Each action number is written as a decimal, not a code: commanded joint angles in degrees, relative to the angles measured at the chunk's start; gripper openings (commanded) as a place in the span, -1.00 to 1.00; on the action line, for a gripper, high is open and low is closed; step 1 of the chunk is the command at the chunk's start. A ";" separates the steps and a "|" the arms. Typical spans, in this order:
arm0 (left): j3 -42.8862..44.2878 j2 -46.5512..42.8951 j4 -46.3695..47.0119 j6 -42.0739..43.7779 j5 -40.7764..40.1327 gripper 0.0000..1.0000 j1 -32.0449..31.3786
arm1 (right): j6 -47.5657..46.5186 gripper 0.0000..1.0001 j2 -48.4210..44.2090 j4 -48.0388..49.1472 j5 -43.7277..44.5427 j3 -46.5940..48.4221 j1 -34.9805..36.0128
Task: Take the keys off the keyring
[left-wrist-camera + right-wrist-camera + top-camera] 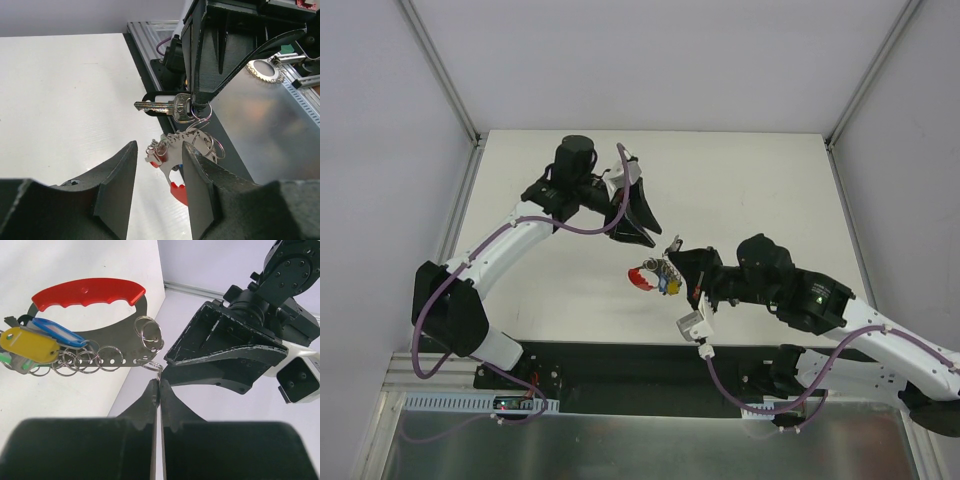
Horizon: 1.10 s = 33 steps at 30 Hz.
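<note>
Pinching the keyring (156, 368) between its tips, the right gripper (159, 390) stands fully closed and carries the whole bunch clear above the table (760, 180). From that ring we see a red-handled metal plate (90, 292) hanging with a row of small rings along its edge, and the keys (35, 345) with yellow and blue heads cluster at its far end. One silver key (156, 106) juts out just beside the right gripper's tip; in the left wrist view its long axis runs level, blade pointing left, head against the ring. The left gripper (158, 143) is parted to a middling gap and holds nothing. That key lies just above and beyond its fingers (117, 185), while the plate dangles in line with the gap. From above, the left gripper sits up and to the left of the bunch, near it but not touching. We judge the left arm to be the free one for the pull: it would need to rise a little and meet the blade across its flat sides, then draw along that level axis away from the ring.
</note>
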 commanded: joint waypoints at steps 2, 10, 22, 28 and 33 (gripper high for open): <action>1.87 -2.11 1.38 1.56 20.47 -0.22 -0.52 | -0.19 -0.99 -0.31 3.88 -2.75 3.40 -0.21; -1.82 -2.72 1.47 3.84 20.47 -0.26 -1.92 | 0.17 -0.98 -0.04 4.41 -3.98 4.46 -0.12; -2.88 -4.22 1.38 1.92 20.47 -0.28 -3.42 | 0.34 -0.99 1.28 3.97 -3.63 4.72 -1.53; -2.00 -3.96 1.38 0.25 20.47 -0.31 -3.42 | 0.61 -0.99 1.54 3.70 -3.54 5.07 -1.71; -0.95 -3.52 1.47 -0.63 20.38 -0.34 -3.33 | 0.87 -0.99 1.45 3.53 -3.45 4.90 -1.71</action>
